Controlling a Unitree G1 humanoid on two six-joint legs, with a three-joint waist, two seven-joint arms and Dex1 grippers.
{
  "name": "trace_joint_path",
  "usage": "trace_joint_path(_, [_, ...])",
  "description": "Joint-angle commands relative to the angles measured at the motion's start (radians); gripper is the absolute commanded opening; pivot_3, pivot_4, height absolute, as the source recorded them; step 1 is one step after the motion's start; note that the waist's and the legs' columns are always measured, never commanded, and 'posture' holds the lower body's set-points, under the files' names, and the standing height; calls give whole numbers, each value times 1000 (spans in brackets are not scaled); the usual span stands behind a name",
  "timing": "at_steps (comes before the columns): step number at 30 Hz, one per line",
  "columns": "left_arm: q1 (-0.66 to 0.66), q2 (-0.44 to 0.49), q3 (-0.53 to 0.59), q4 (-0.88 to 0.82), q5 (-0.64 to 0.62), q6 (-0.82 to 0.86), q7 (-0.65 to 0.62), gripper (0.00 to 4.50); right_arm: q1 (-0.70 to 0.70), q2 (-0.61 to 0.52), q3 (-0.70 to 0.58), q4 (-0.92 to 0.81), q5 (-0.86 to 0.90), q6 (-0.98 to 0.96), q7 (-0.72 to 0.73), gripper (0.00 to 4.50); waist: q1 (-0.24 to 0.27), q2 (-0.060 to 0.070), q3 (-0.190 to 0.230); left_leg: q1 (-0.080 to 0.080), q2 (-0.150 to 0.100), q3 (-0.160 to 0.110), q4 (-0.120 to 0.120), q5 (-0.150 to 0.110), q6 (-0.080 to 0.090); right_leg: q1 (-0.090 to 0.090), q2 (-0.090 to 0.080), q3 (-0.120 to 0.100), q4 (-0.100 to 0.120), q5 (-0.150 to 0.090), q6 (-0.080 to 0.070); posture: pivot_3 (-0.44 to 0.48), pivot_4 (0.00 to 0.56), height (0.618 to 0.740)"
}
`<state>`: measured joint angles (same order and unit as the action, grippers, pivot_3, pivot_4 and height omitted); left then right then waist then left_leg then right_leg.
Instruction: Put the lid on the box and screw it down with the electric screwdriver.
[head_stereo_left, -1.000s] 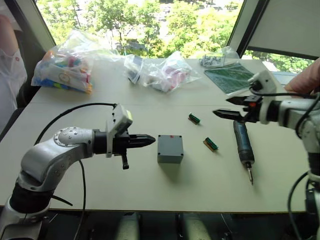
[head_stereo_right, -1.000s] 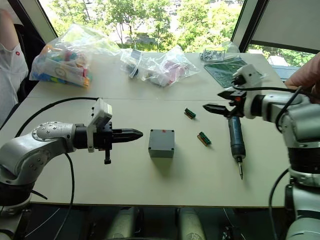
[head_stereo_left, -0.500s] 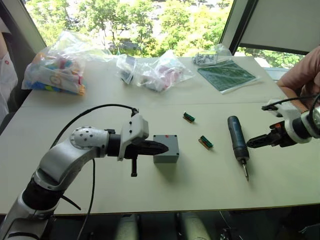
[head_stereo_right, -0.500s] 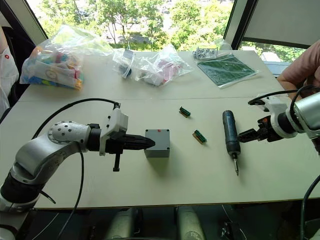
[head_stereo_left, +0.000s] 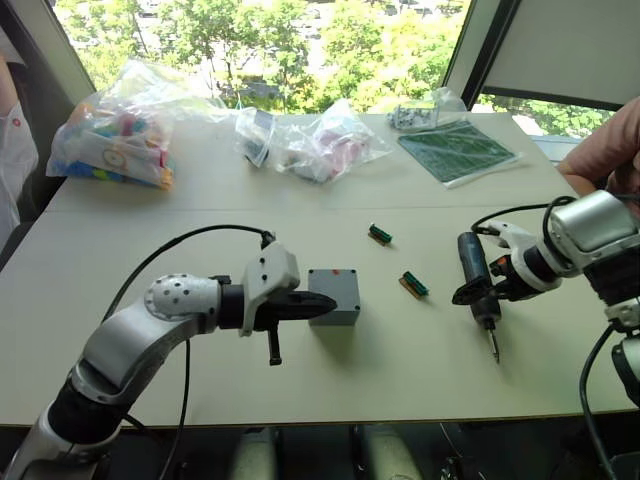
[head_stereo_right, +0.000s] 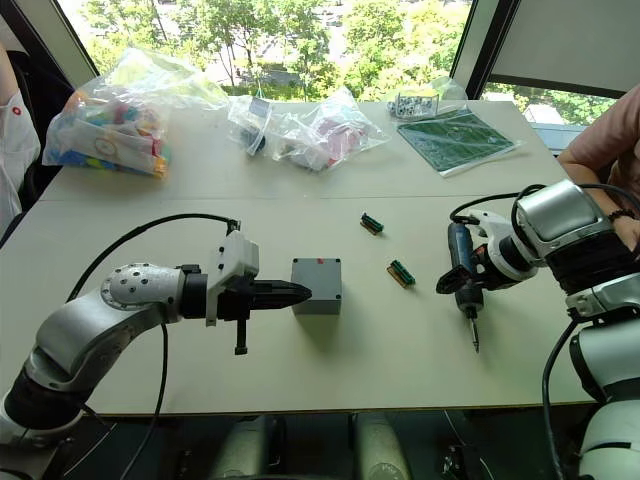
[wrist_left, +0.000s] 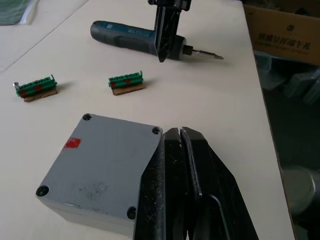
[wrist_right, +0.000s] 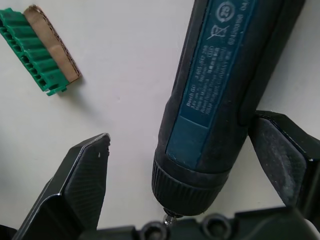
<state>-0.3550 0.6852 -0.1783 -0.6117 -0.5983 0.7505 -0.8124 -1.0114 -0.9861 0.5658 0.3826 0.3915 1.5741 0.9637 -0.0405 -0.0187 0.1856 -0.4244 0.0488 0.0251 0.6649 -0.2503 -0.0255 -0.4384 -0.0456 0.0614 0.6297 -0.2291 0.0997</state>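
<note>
Left hand (head_stereo_left: 325, 308): fingers pressed together, clenched on nothing, tips in the air above the near left part of the box (head_stereo_left: 335, 295). Box sits near the middle of the table (head_stereo_left: 300, 390); the lid (wrist_left: 100, 165) is already on top of it, flush, with screw holes at the corners and a red mark near one edge.

Right hand (wrist_right: 180, 170): fingers spread wide, one on each side of the electric screwdriver (head_stereo_left: 477, 285), straddling its tapered end; no finger is seen pressing on the body. Screwdriver lies flat on the table at about 3 o'clock from the box, well apart from it, bit pointing toward the near edge.

Between box and screwdriver: a green connector (head_stereo_left: 415, 285), loose on the table. A second green connector (head_stereo_left: 380, 234) lies at about 1 o'clock from the box, farther back.

Far side of table: clear plastic bags (head_stereo_left: 310, 140) with parts, one bag of coloured pieces (head_stereo_left: 115, 140) at 10 o'clock, a green circuit board (head_stereo_left: 455, 150) at 1 o'clock.
</note>
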Motion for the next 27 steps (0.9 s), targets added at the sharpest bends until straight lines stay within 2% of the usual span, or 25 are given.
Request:
trace_joint_path(1, [13,-4,28,-58,-9,10,37,0,-16,7,72,41,-41,-58,20,4051,-1,-1,0,0,0,0,0,0,0,0,0,0,0,0,0,0,150,740])
trace_joint_path(2, [19,-4,32,-64,-11,13,44,0,-21,10,88,46,-47,-69,28,3874,-1,-1,-1,0,0,0,0,0,0,0,0,0,0,0,0,0,150,740])
trace_joint_path(9, [28,3,43,-65,-13,14,60,0,-3,15,129,45,-80,-88,57,1809,-2,-3,-2,2,0,0,1,0,0,2,0,0,0,0,0,0,150,740])
trace_joint_path(13, [12,18,49,-25,-3,0,33,0,-3,34,37,98,-94,-95,13,1809,-2,-5,-3,3,0,-1,0,0,0,3,0,0,0,0,0,0,150,740])
trace_joint_path(15, [-3,26,71,25,-10,-6,10,0,-106,91,-153,281,-109,-149,-91,1809,-4,-8,-4,4,0,0,0,0,0,4,0,0,0,0,0,0,150,740])
trace_joint_path(17, [0,34,106,65,-27,-16,-16,0,-180,123,-288,370,-116,-216,-182,1809,-11,-6,-3,7,0,1,1,0,0,6,0,0,0,1,-2,0,150,740])
trace_joint_path(19, [-13,32,144,114,-58,-12,-43,0,-253,134,-423,401,-92,-264,-243,1809,-10,1,0,6,0,3,1,0,0,4,0,2,0,2,-2,0,150,740])
trace_joint_path(21, [-40,24,172,171,-90,3,-66,0,-270,146,-593,353,-32,-333,-290,1809,-4,3,1,2,0,3,-2,0,0,-2,1,2,2,1,1,0,150,740])
trace_joint_path(22, [-41,29,182,187,-98,4,-81,0,-255,167,-676,311,-2,-345,-322,1809,-3,3,1,-2,0,2,-3,0,0,-6,2,2,2,3,4,0,150,740])
trace_joint_path(25, [-80,57,164,246,-100,24,-143,0,-58,356,-1018,-111,213,-426,-385,1809,-3,1,0,-1,1,-1,-7,0,0,-5,4,1,2,2,5,0,150,740])
trace_joint_path(27, [-101,75,152,272,-94,27,-177,0,27,473,-1104,-319,316,-413,-419,1809,-3,1,0,-1,2,-2,-9,0,1,-5,4,0,2,1,6,0,150,740])
